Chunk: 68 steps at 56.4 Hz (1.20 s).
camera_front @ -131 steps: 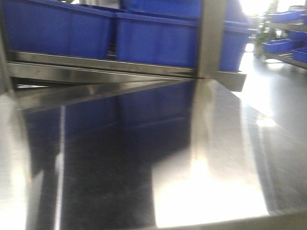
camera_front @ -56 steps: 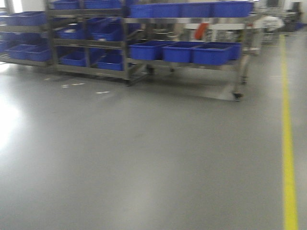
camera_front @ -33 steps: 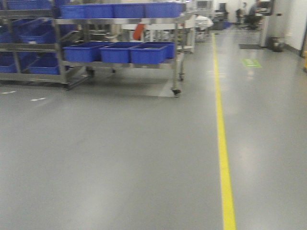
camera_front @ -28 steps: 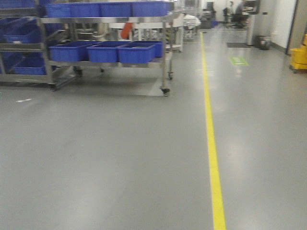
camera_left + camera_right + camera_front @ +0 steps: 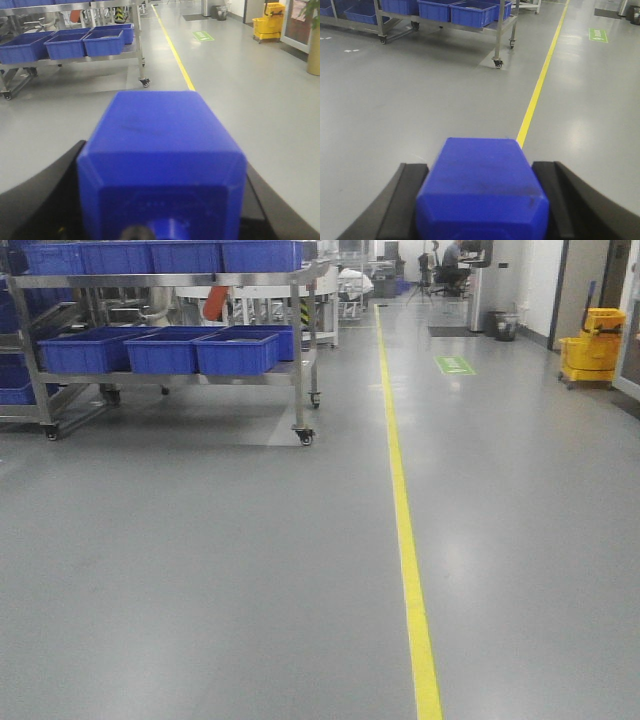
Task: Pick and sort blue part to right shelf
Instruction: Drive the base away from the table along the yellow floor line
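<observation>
Front view shows grey floor (image 5: 200, 570), a yellow line (image 5: 405, 540) and a wheeled rack (image 5: 170, 350) far left, with open floor ahead. Wrist views alone show the loads. Left gripper (image 5: 160, 195) is clamped on a blue part (image 5: 160, 125). Right gripper (image 5: 482, 205) is clamped on a second blue part (image 5: 482, 170).

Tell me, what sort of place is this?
Probably a factory or warehouse floor. Wheeled steel racks carry rows of blue bins, a yellow lane line runs along the smooth grey floor, and a yellow mop bucket stands by the wall.
</observation>
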Motion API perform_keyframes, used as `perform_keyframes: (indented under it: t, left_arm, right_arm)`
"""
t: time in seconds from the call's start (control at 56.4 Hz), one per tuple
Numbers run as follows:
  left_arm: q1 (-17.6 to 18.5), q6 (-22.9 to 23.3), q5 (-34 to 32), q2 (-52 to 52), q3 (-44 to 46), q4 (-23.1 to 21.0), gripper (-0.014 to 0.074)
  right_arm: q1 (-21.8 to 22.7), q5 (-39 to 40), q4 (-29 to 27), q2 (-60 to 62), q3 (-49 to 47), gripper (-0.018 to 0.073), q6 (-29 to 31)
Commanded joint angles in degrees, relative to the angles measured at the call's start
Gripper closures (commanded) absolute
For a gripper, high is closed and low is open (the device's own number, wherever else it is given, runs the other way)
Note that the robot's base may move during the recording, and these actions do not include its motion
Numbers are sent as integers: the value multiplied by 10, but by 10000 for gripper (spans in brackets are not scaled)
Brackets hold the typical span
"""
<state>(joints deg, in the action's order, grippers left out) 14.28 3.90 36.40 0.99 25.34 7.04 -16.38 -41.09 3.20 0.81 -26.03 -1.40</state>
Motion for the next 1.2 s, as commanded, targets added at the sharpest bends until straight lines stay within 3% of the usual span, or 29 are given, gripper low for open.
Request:
perform_keyframes:
  t: [0.0, 1.187]
  left_arm:
    - [-1, 3, -50, 10, 16, 0, 336]
    - [-1, 3, -51, 10, 16, 0, 336]
  right_arm:
    - [0, 54, 6, 8, -16, 350, 4]
    - [0, 54, 6, 8, -16, 350, 4]
